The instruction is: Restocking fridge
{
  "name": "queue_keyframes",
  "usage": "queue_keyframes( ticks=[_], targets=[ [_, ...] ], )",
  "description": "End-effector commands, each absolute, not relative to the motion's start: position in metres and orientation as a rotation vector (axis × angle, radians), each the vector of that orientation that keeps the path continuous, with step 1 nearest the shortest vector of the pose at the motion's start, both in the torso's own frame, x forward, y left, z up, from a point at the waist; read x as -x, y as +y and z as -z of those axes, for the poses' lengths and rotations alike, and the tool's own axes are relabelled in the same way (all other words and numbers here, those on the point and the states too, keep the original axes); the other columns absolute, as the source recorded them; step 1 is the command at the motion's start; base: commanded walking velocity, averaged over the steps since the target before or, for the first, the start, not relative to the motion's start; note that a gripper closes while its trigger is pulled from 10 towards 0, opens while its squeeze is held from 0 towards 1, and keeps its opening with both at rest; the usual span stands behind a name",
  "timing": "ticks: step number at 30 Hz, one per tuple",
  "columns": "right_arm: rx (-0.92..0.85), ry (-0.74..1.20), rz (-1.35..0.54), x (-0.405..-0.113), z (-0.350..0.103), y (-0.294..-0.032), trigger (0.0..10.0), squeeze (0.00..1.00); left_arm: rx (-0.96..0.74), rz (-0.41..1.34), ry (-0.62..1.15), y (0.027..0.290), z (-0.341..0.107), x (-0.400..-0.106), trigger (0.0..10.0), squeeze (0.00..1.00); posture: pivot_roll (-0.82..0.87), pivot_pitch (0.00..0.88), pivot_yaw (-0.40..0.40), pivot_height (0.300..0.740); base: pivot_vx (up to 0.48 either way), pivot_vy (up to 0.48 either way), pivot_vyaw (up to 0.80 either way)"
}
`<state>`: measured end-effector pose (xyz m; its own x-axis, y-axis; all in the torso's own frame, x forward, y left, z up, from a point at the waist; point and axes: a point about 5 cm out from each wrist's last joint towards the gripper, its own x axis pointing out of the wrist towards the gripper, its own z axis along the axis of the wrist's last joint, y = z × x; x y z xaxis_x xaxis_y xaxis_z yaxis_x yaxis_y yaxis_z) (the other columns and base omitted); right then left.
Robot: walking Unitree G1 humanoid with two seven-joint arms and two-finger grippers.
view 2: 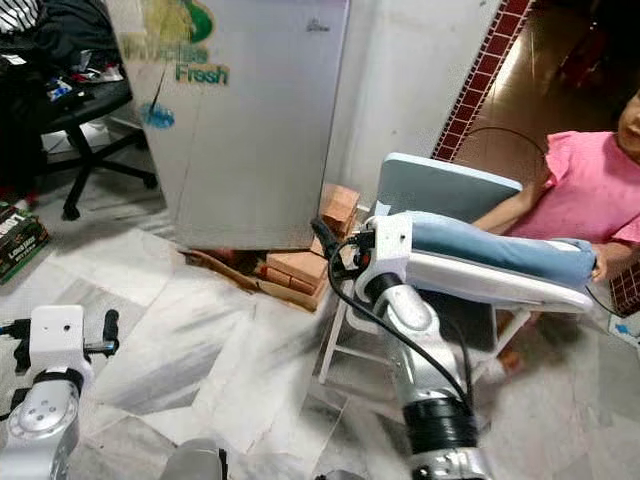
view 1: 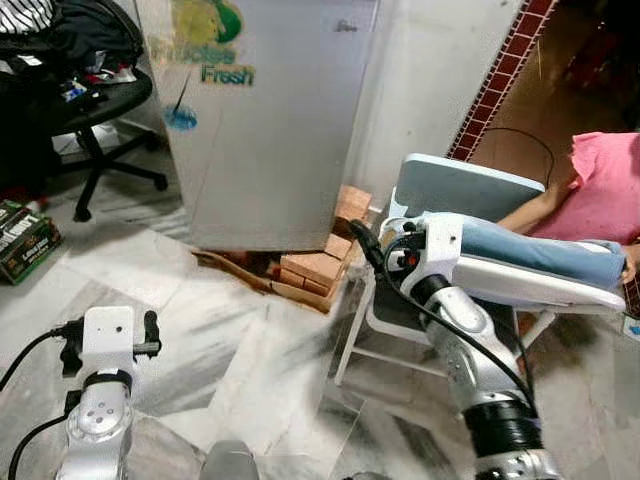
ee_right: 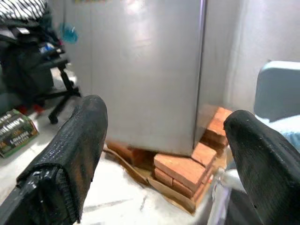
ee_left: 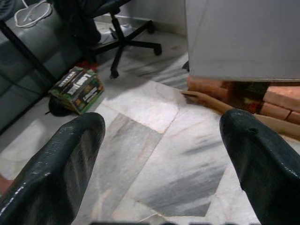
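The silver fridge (view 1: 260,130) stands straight ahead with its door closed, green "Fresh" lettering near its top. It rests on red bricks (view 1: 318,266) and a strip of cardboard. My right gripper (view 1: 363,243) is raised in front of the fridge's lower right corner, beside a chair. In the right wrist view it (ee_right: 164,117) is open with nothing between the fingers, and it faces the fridge door (ee_right: 140,70). My left gripper (view 1: 110,340) is held low over the marble floor, left of the fridge. The left wrist view shows it (ee_left: 161,122) open and empty.
A pale plastic chair (view 1: 455,190) stands close on the right, with a person in a pink shirt (view 1: 605,190) leaning on it. At the back left is a black office chair (view 1: 100,110) piled with things. A green box (view 1: 22,240) lies on the floor.
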<state>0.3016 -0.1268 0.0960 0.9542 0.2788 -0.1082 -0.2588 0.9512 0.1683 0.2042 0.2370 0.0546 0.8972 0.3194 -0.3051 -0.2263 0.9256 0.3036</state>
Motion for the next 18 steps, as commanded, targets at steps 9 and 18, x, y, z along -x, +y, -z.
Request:
queue_keyframes(
  ticks=[9,18],
  targets=[
    [-0.105,0.102,-0.207,-0.3099,-0.1009,-0.1354,10.0,0.00,-0.253,-0.244,0.342,0.2286,-0.0538,-0.2094,10.0,0.00,0.20,0.023,-0.103,0.740,0.000,0.464,-0.80],
    [-0.086,0.100,-0.156,-0.3132,-0.0971,-0.1395,10.0,0.00,-0.243,-0.216,0.332,0.2250,-0.0531,-0.2128,10.0,0.00,0.19,0.019,-0.107,0.740,0.000,0.480,-0.80]
  ],
)
